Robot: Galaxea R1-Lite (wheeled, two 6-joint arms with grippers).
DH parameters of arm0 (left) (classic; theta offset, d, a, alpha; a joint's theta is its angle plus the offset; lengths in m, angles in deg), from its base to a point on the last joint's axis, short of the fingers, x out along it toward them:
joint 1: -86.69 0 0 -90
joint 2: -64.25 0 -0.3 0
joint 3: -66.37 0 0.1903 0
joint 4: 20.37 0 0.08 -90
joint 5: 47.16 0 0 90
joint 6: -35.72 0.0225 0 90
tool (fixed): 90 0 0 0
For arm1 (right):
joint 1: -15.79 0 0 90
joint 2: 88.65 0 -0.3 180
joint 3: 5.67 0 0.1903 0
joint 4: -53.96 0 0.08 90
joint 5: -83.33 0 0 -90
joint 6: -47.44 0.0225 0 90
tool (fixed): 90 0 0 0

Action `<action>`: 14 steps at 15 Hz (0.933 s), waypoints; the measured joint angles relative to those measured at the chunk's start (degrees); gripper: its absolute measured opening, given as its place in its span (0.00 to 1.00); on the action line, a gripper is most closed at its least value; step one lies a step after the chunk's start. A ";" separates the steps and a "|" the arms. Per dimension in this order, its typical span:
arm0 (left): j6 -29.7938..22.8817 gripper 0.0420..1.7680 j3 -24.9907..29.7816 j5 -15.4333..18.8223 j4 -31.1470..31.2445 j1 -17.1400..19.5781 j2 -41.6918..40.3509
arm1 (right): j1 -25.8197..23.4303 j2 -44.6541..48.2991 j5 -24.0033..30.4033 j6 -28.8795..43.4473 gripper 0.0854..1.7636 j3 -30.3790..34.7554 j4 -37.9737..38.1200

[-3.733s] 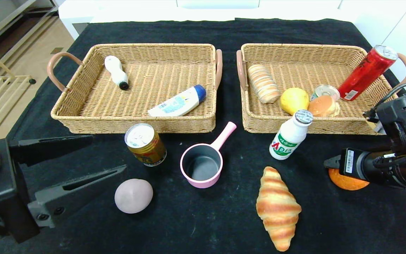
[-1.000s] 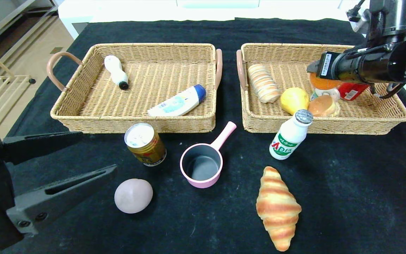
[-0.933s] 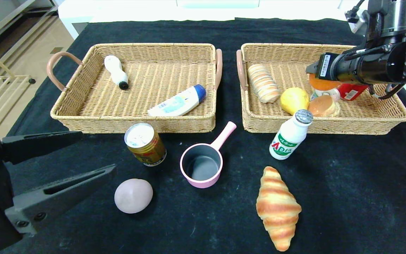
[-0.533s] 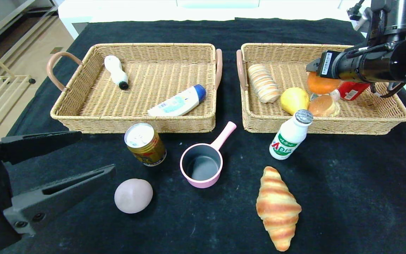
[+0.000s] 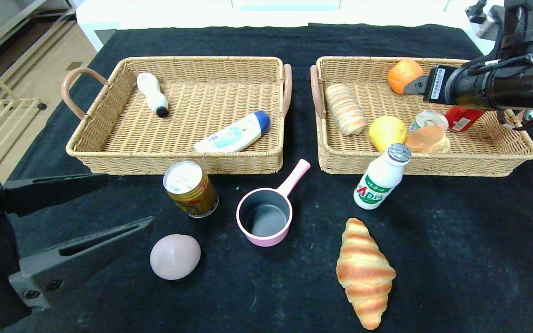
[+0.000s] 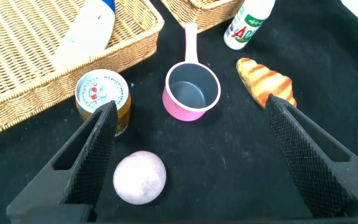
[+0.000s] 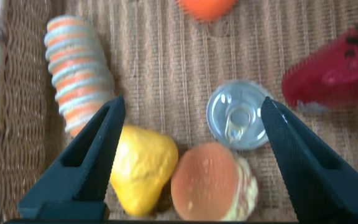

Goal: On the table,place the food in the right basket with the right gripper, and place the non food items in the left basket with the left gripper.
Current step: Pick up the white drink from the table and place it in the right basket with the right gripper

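Observation:
My right gripper (image 5: pixel 414 87) is open and empty above the right basket (image 5: pixel 433 165). The orange (image 5: pixel 404 75) lies free at the basket's far side, also in the right wrist view (image 7: pixel 207 7). Under the open jaws lie a lemon (image 7: pixel 140 168), a burger bun (image 7: pixel 213 180) and a tin can (image 7: pixel 238 115). My left gripper (image 5: pixel 130 201) is open and empty at the near left. Below it on the table are an egg (image 6: pixel 140 177), a gold can (image 6: pixel 102 99) and a pink pot (image 6: pixel 191 94). A croissant (image 5: pixel 364 273) and a milk bottle (image 5: pixel 381 178) stand on the cloth.
The left basket (image 5: pixel 174 162) holds a white bottle (image 5: pixel 152 95) and a lotion tube (image 5: pixel 234 133). The right basket also holds a striped bread roll (image 5: pixel 345 109) and a red can (image 5: pixel 463 118) partly hidden by my right arm.
My right gripper carried the orange from the table over the right basket and let go. The orange now lies at the basket's far side. The left arm barely moved.

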 joint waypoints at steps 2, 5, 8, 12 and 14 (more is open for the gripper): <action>0.00 0.97 0.00 0.00 0.00 -0.02 0.02 | 0.57 3.52 -0.02 -0.09 0.92 4.96 -0.10; 0.00 0.97 -0.05 0.01 0.00 0.00 0.02 | 2.17 10.47 0.11 -0.20 0.93 15.26 -0.16; -0.02 0.97 -0.11 0.00 -0.02 0.00 0.02 | 4.83 18.58 0.35 -1.77 0.94 26.70 -0.27; -0.02 0.97 -0.11 0.01 0.00 0.00 0.02 | 9.12 28.33 2.12 -3.58 0.95 38.47 -0.24; -0.02 0.97 -0.10 0.06 -0.02 0.00 0.02 | 10.91 32.16 5.07 -4.44 0.96 43.59 -0.30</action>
